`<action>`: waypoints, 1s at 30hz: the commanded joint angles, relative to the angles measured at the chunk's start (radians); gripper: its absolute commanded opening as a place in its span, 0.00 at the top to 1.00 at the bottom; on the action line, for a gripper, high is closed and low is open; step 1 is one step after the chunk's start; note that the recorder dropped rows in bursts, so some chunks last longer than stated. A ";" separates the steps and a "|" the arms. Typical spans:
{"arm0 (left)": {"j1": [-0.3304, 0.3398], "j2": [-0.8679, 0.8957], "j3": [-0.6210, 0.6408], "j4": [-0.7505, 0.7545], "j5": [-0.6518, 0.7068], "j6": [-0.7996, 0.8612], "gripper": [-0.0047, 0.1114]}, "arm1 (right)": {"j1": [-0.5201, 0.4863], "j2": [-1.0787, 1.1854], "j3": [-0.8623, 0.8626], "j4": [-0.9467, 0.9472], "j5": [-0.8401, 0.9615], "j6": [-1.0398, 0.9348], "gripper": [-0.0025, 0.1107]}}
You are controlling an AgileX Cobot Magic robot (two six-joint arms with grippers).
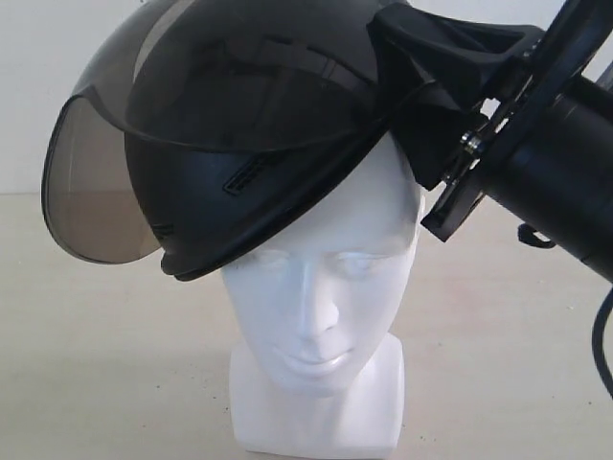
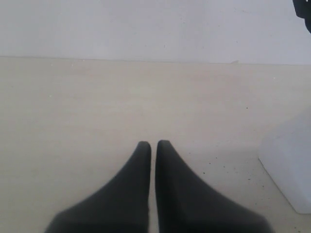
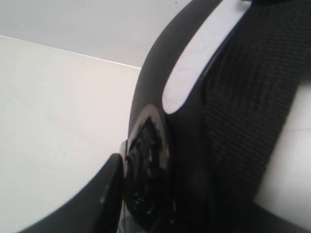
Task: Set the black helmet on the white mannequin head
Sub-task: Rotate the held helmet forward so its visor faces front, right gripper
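Top of the black helmet (image 1: pixel 239 144) runs off the upper edge in the exterior view, and its shell sits tilted on the white mannequin head (image 1: pixel 330 278), the forehead bare on the right side, crown unseen. The neck base ends just above the bottom edge. The right gripper (image 1: pixel 407 91) buries its tips at the helmet's right rim; it seems clamped there, pads out of sight. Its arm (image 1: pixel 565 182) leaves by the right edge. Right wrist view: too close, mostly blur. The left gripper (image 2: pixel 153 145) has its finger roots smeared and cut by the picture's edge.
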 commanded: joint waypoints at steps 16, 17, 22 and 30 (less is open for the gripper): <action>0.000 -0.003 0.003 -0.005 -0.001 0.003 0.92 | -0.010 -0.077 0.103 0.032 0.269 -0.087 0.98; 0.000 -0.003 0.003 -0.005 -0.001 0.003 0.92 | -0.010 -0.077 0.118 0.038 0.250 -0.090 0.98; 0.000 -0.003 0.003 -0.005 -0.001 0.003 0.92 | -0.010 -0.077 0.130 0.056 0.258 -0.094 0.98; 0.000 -0.003 0.003 -0.005 -0.001 0.003 0.92 | -0.010 -0.077 0.130 0.083 0.327 -0.094 0.98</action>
